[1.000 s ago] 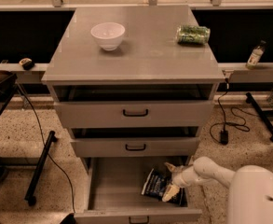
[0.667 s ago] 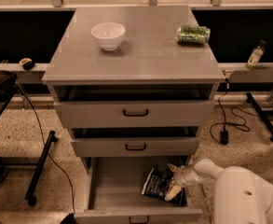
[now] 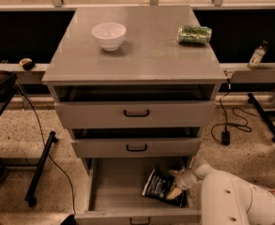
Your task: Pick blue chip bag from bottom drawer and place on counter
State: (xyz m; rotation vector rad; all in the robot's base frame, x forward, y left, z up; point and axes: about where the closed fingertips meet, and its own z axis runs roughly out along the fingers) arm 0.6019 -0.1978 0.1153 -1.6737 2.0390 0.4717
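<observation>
The blue chip bag point(image 3: 156, 187) lies in the right half of the open bottom drawer point(image 3: 116, 189), dark navy with white lettering. My gripper point(image 3: 175, 187) is down inside the drawer at the bag's right edge, touching or nearly touching it. My white arm point(image 3: 233, 200) reaches in from the lower right. The light grey counter point(image 3: 141, 50) is the top of the cabinet above.
A white bowl point(image 3: 109, 35) and a small green package point(image 3: 194, 34) sit on the counter. The two upper drawers point(image 3: 136, 112) are slightly open. A bottle point(image 3: 256, 55) stands on a ledge at the right. Cables and a black stand leg point(image 3: 41, 165) lie on the floor.
The white arm's bulk has shifted left and leaves more of the lower right corner clear. The gripper stays at the chip bag's right edge; the bag has not moved.
</observation>
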